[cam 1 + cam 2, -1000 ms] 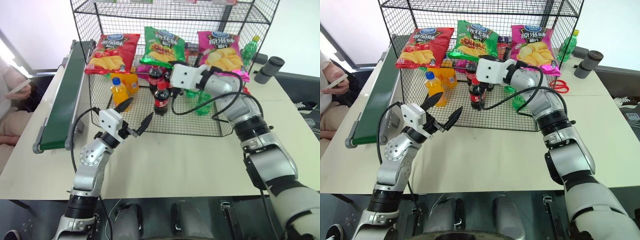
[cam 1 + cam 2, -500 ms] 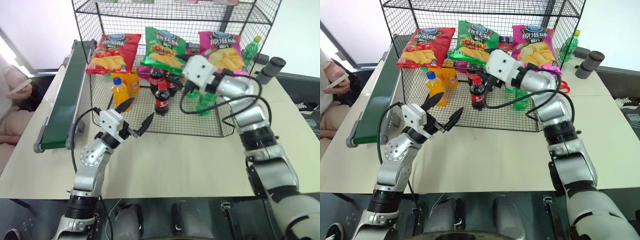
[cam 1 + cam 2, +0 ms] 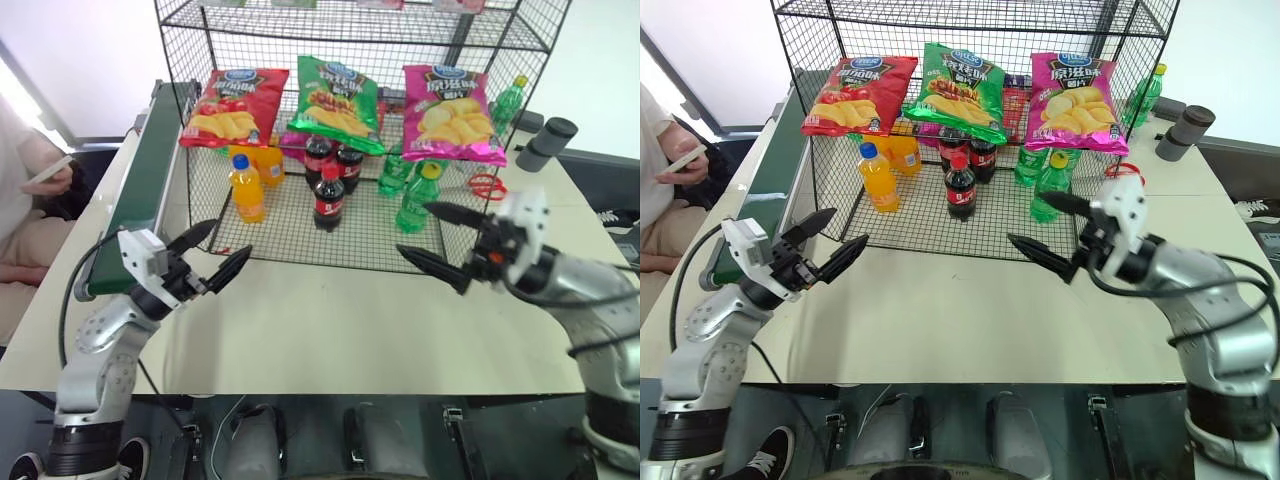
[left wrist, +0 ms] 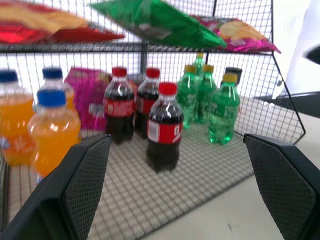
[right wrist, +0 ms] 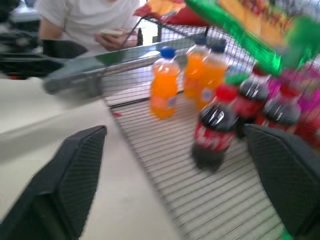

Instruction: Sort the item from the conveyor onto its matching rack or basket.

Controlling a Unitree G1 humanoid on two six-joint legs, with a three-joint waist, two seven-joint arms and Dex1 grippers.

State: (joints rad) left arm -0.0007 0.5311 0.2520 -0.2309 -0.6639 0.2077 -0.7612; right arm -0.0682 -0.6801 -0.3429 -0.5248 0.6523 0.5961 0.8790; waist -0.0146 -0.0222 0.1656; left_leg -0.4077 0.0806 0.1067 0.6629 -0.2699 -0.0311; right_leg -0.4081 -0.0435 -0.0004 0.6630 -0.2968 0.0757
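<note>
The item, a glossy green crisps bag, lies on the sloping middle shelf of the black wire rack, between a red bag and a pink bag. The bag also shows in the left wrist view. Nothing holds it. My right gripper hovers open over the table in front of the rack's right half, well clear of the bag. Open too, my left gripper hangs near the conveyor's near end, at the rack's front left corner.
On the rack's lowest tier stand orange drink bottles, cola bottles and green bottles. A person with a phone sits left of the conveyor. A dark cylinder and red scissors lie right of the rack.
My right gripper has pulled back from the green bag on the shelf, down and to the right, and its jaws have spread wide. The left gripper has swung left toward the conveyor.
</note>
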